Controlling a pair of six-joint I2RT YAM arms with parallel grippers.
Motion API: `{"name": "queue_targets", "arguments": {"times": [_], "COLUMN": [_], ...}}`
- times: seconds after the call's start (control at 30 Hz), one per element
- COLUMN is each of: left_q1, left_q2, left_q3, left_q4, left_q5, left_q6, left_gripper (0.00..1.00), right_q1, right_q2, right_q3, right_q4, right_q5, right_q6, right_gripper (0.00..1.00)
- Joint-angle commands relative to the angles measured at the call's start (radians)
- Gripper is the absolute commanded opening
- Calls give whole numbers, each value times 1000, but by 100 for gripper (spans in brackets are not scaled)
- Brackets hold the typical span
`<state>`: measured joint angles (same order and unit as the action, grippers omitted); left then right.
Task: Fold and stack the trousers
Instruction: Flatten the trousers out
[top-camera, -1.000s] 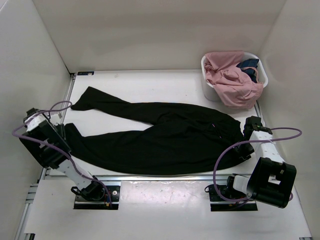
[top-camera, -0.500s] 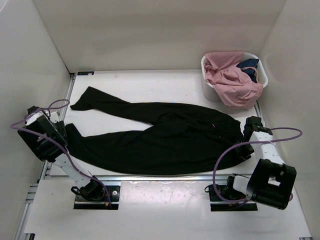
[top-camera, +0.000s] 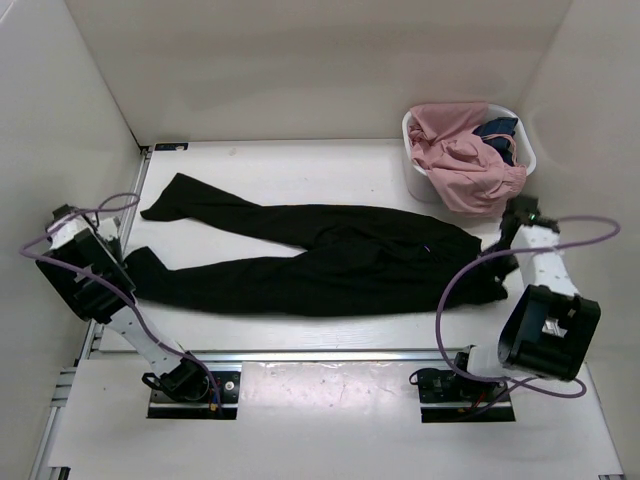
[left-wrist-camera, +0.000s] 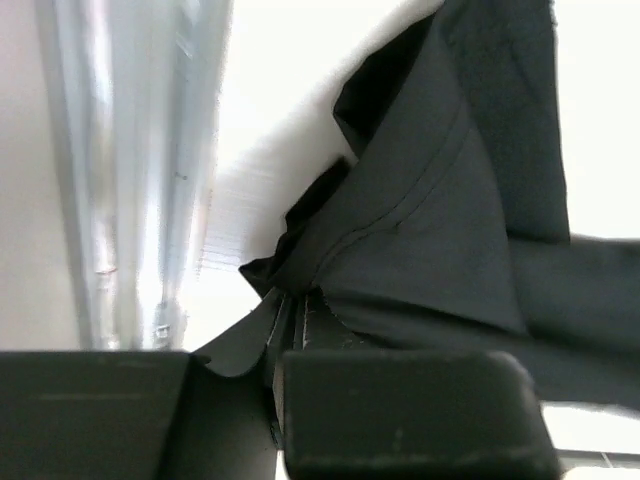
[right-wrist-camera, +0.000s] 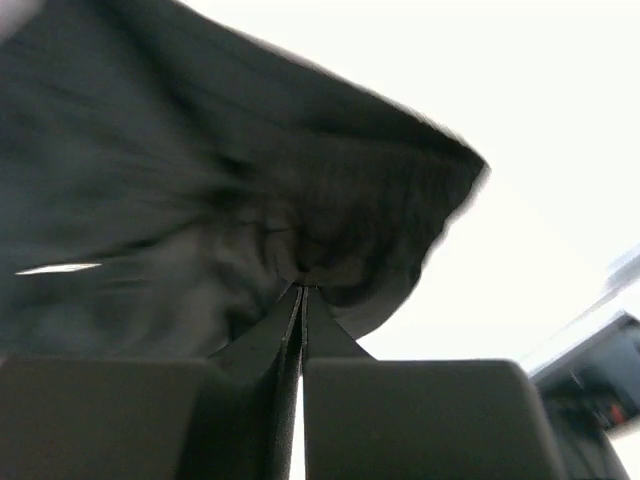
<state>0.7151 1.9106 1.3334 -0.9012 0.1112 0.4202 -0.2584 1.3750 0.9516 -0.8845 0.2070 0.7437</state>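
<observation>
The black trousers (top-camera: 320, 265) lie stretched across the table, waist at the right, legs running left. One leg ends at the far left (top-camera: 160, 208); the near leg ends at my left gripper (top-camera: 128, 268). My left gripper (left-wrist-camera: 290, 300) is shut on the near leg's hem (left-wrist-camera: 400, 230). My right gripper (top-camera: 500, 243) is shut on the waist corner (right-wrist-camera: 330, 230), its fingertips (right-wrist-camera: 300, 290) pinching bunched black cloth. The near edge of the trousers is lifted and drawn away from the front rail.
A white basket (top-camera: 420, 180) stands at the back right, holding a pink garment (top-camera: 465, 160) and a small dark blue garment (top-camera: 497, 130). A metal rail (top-camera: 320, 355) runs along the table's near edge. White walls close the left, right and back.
Both grippers have moved away from the front rail, the right one farther back toward the basket. The near edge of the trousers has been pulled back and the cloth has narrowed.
</observation>
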Motion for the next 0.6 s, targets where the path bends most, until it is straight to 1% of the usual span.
{"name": "queue_targets", "arguments": {"times": [0.0, 0.03, 0.07, 0.1, 0.17, 0.2, 0.23, 0.27, 0.3, 0.33, 0.37, 0.43, 0.47, 0.57], "left_q1": [-9, -9, -9, -9, -9, -9, -9, -9, -9, -9, -9, -9, -9, 20], "left_q2": [-22, -22, -22, -41, -68, -97, -110, -122, -133, -142, -156, -166, -180, -205], "left_q3": [242, 284, 317, 335, 323, 266, 230, 190, 147, 62, 20, -81, -111, -206], "left_q4": [-102, -149, -168, -180, -189, -189, -189, -176, -148, -134, -122, -93, -81, -12], "left_q5": [-5, -5, -5, -5, -25, -47, -59, -71, -96, -111, -125, -172, -191, -266], "left_q6": [28, 28, 38, 51, 63, 77, 77, 101, 101, 115, 115, 141, 141, 164], "left_gripper": [14, 14, 14, 14, 14, 14, 14, 14, 14, 14, 14, 14, 14, 14], "right_q1": [-25, -25, -39, -57, -90, -105, -140, -159, -171, -171, -171, -180, -191, -203], "right_q2": [9, 9, -2, -37, -115, -144, -172, -226, -249, -267, -293, -315, -338, -364], "right_q3": [221, 281, 295, 296, 238, 201, 114, 66, 20, -22, -92, -149, -192, -241], "right_q4": [-25, -42, -57, -71, -105, -114, -131, -131, -142, -152, -153, -180, -194, -231], "right_q5": [15, 15, 2, 2, -7, -8, -20, -20, -20, -20, -11, 2, 14, 80], "right_q6": [-38, -38, -38, -29, 2, 2, 17, 31, 31, 43, 52, 81, 94, 118], "right_gripper": [0, 0, 0, 0, 0, 0, 0, 0, 0, 0, 0, 0, 0, 0]}}
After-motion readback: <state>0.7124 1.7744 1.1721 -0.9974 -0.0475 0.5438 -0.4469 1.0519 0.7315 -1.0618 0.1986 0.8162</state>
